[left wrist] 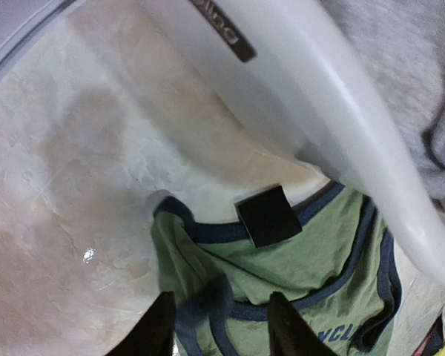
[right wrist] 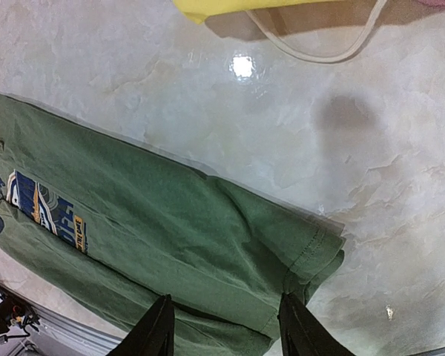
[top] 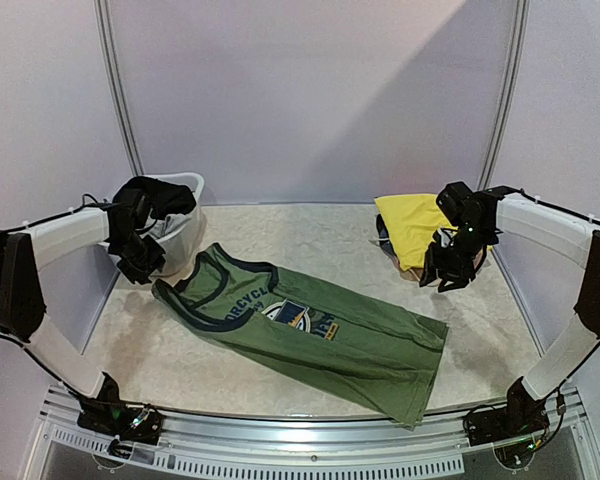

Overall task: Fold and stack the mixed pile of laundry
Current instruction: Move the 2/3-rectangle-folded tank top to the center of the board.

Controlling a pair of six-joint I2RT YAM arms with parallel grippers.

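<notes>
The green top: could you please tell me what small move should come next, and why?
Probably lower the right gripper onto the hem corner and close. The green top lies spread flat, and that open gripper hovers near the corner, holding nothing.

Probably a lab test booth: plain white panel walls [top: 310, 90] enclose a marble-patterned table [top: 490, 310].

White arm links [top: 65, 232], black joints [top: 8, 285], thin cables [top: 60, 213].

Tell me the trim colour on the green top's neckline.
Navy blue trim on the green top; clearest in the left wrist view.
</notes>
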